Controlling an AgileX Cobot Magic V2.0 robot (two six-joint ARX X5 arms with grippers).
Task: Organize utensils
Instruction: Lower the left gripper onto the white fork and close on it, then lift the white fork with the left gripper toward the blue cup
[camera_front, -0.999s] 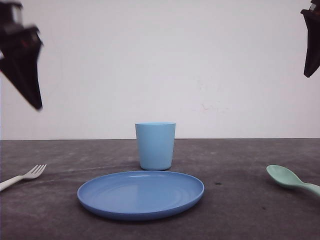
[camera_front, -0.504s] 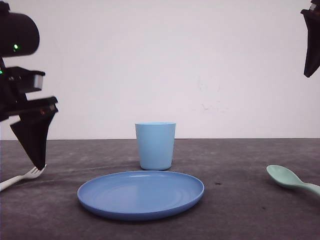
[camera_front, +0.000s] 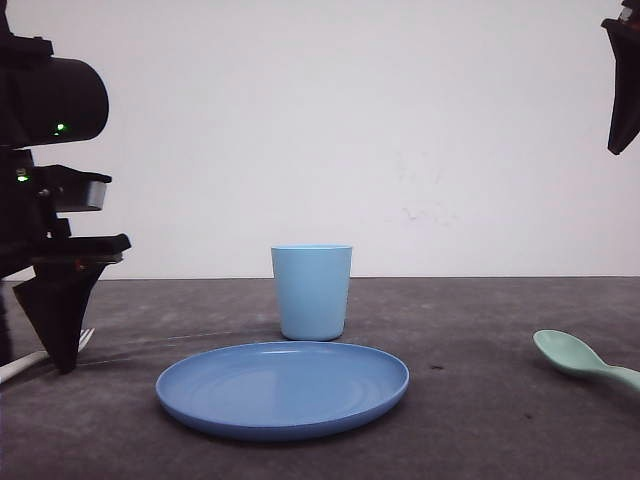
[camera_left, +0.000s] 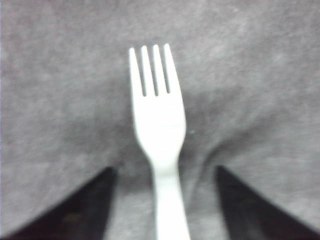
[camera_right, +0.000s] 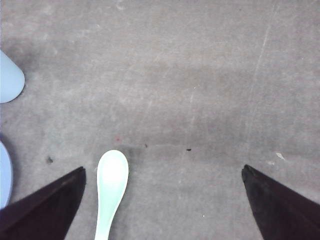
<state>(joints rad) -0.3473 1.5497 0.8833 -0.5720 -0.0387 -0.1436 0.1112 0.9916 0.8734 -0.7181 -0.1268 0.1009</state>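
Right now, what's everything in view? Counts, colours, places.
small white plastic fork: 1, white, flat on the table at far left, handle between the left gripper's fingers
small mint-green plastic spoon: 1, mint green, flat on the table at far right
light blue cup: 1, light blue, upright at centre, behind the plate
round blue plate: 1, blue, centre front, nothing on it
dark grey table: 1, dark grey, under everything
left gripper: 1, black, low over the fork, open with a finger on either side of the handle
right gripper: 1, black, raised at upper right, open above the spoon
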